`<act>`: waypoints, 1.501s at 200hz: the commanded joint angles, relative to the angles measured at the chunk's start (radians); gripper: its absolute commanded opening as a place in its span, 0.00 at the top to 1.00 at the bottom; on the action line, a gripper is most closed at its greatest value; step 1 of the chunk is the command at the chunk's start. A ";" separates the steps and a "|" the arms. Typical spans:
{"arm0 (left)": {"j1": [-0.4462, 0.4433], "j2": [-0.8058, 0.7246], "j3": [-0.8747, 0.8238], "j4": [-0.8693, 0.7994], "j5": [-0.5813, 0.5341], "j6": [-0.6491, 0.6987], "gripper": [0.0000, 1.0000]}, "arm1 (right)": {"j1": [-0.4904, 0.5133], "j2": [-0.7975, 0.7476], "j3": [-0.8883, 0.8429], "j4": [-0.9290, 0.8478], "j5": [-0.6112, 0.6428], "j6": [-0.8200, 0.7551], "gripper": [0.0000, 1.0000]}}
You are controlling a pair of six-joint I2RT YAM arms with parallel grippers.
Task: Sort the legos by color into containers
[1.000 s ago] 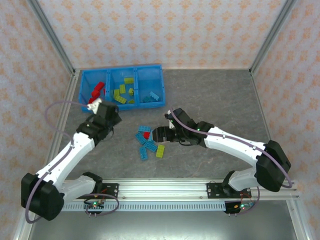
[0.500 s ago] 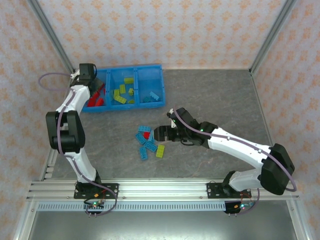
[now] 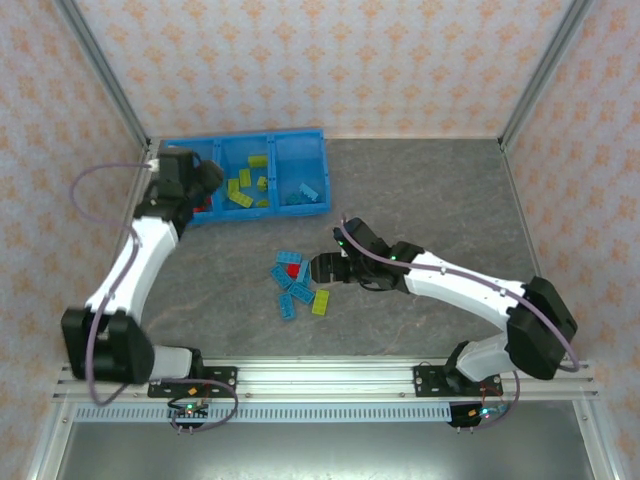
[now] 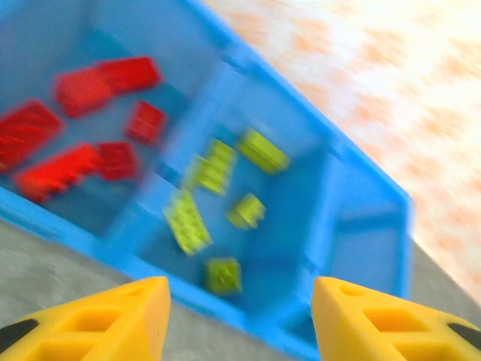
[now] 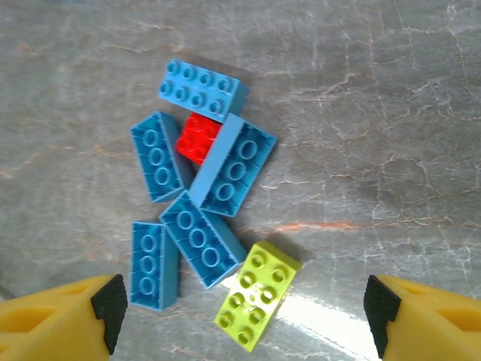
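Left gripper (image 4: 239, 292) hangs over the long shallow bright blue plastic bin (image 3: 324, 172), jaws apart, nothing between. Bin holds red studded bricks (image 4: 83, 86) left, yellow-green bricks (image 4: 216, 167) middle, light blue bricks (image 3: 303, 192) right. Loose pile on grey worktop (image 3: 430, 190): five light blue pieces (image 5: 229, 165), small red brick (image 5: 199, 137) wedged among them, lone yellow-green brick (image 5: 255, 295) at the edge. Right gripper (image 3: 318, 268) above the pile, jaws wide, empty. Judged light, rigid, slick plastic; pinch across the long flat sides, edge brick likely easiest.
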 commanded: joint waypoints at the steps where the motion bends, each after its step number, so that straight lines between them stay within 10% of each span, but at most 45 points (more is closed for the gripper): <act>1: -0.166 -0.103 -0.125 -0.016 -0.110 0.077 0.46 | 0.037 0.054 0.063 -0.018 0.046 -0.055 0.16; 115: -0.195 -0.363 -0.554 0.213 -0.085 0.299 0.39 | 0.075 0.440 0.219 0.112 0.134 0.299 0.24; 172: -0.196 -0.423 -0.605 0.273 -0.052 0.282 0.19 | 0.075 0.465 0.189 0.119 0.177 0.335 0.39; 300: -0.196 -0.455 -0.614 0.258 -0.087 0.271 0.18 | 0.062 0.297 0.133 0.061 0.342 0.251 0.73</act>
